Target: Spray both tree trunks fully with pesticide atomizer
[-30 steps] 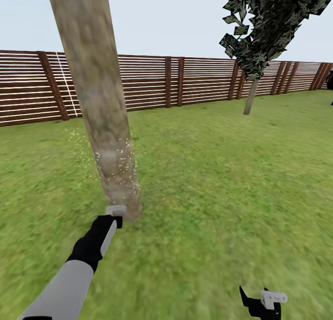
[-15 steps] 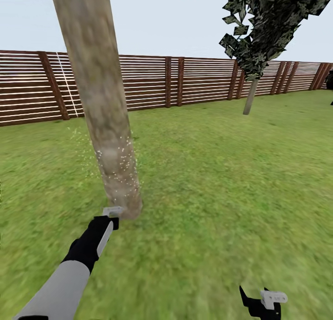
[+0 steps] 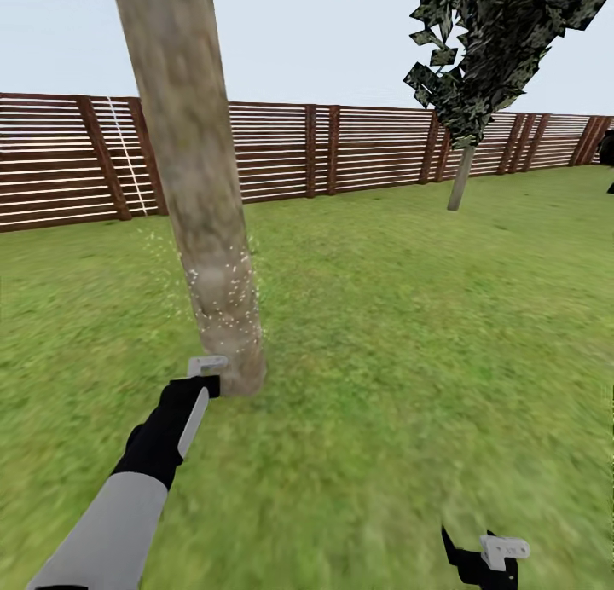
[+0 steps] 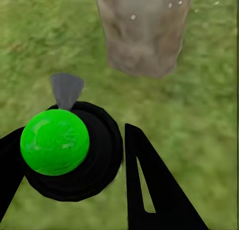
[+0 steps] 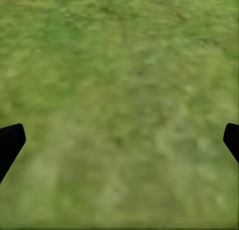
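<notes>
My left gripper (image 3: 207,367) reaches out low beside the base of the near tree trunk (image 3: 200,223), a thick mottled grey-brown column. In the left wrist view the pesticide atomizer (image 4: 55,142), a black round body with a green ball top and a grey nozzle, sits between the black fingers (image 4: 149,185), and the left gripper (image 4: 74,132) is shut on it. The nozzle points at the tree trunk (image 4: 144,35). White spray specks (image 3: 223,293) dot the lower bark. A second tree (image 3: 460,179) stands far right by the fence. My right gripper (image 3: 482,558) hangs open over grass.
A brown slat fence (image 3: 358,151) runs across the back of the lawn (image 3: 409,334). Grass lies under the right gripper (image 5: 119,140) in its wrist view. Dark jagged foliage (image 3: 499,36) hangs high at the upper right.
The view has shifted a little, so the near trunk sits further right. My left gripper with the atomizer has risen slightly next to the trunk base. The right gripper has stayed put.
</notes>
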{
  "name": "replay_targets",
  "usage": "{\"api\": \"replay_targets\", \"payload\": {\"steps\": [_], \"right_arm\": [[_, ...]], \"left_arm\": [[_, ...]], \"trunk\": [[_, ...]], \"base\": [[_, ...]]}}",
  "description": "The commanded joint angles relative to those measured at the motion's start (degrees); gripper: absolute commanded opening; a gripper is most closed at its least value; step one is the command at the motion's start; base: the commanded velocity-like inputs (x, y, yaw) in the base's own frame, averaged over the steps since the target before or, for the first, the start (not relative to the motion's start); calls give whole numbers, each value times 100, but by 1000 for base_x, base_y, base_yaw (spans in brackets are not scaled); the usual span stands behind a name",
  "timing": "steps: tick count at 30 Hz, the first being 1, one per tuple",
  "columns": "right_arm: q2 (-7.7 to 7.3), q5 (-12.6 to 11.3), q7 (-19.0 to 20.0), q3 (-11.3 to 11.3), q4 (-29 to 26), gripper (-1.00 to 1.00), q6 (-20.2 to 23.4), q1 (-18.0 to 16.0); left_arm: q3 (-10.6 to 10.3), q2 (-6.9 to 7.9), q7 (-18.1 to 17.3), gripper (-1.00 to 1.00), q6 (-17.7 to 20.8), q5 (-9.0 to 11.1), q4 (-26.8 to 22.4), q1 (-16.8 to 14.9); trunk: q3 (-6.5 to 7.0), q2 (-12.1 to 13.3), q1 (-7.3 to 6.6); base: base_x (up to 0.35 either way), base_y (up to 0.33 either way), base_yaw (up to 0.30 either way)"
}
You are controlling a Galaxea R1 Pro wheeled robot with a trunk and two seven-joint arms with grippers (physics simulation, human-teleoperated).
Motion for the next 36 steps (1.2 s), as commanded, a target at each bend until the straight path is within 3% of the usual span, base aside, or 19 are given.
{"api": "replay_targets", "payload": {"steps": [1,5,7,9,14,20,22,25,29,32,33,36], "right_arm": [[0,12,48,-49,2,100,-14,-5],[0,9,48,-49,2,100,-14,-5],[2,8,48,-47,2,100,-14,-5],[2,11,48,-48,2,100,-14,-5],[5,12,48,-47,2,100,-14,-5],[5,12,48,-49,2,100,-14,-5],[1,10,48,-49,2,100,-14,-5],[0,9,48,-49,2,100,-14,-5],[0,8,48,-49,2,100,-14,-5],[0,11,48,-49,2,100,-14,-5],[0,9,48,-49,2,100,-14,-5],[0,10,48,-49,2,100,-14,-5]], "left_arm": [[-8,-25,25,-100,110,15,-59,-15],[-33,-178,31,-100,477,26,-535,-45],[-141,-255,41,-100,1041,5,-1003,-56],[-201,-240,44,-100,1283,-11,-1396,-50],[-174,-167,45,-100,1356,-19,-1622,-33],[-234,-358,53,-100,1461,-7,-1712,-71],[-236,-388,88,-100,1664,-2,-1819,-187],[-236,-392,248,-100,1861,1,-2201,-304],[-176,-290,273,-100,1893,-19,-2414,-303],[-232,-355,276,-100,1895,8,-2446,-246],[-335,-386,275,-100,1895,20,-2449,-241],[-944,-426,281,-100,1895,55,-2445,-228]], "trunk": [[-5,-2,-2],[-5,-2,-2],[-5,-2,-2],[-5,-2,-2],[-5,-2,-2],[-5,-2,-2],[-5,-2,-2],[-5,-2,-2],[-5,-2,-2],[-5,-2,-2],[-5,-2,-2],[-5,-2,-2]], "base": [[-63,15,0],[-15,4,0],[-1,0,0],[0,0,0],[-75,16,0],[-96,20,0],[-4,1,0],[0,0,0],[0,0,0],[0,0,0],[0,0,0],[0,0,0]]}}
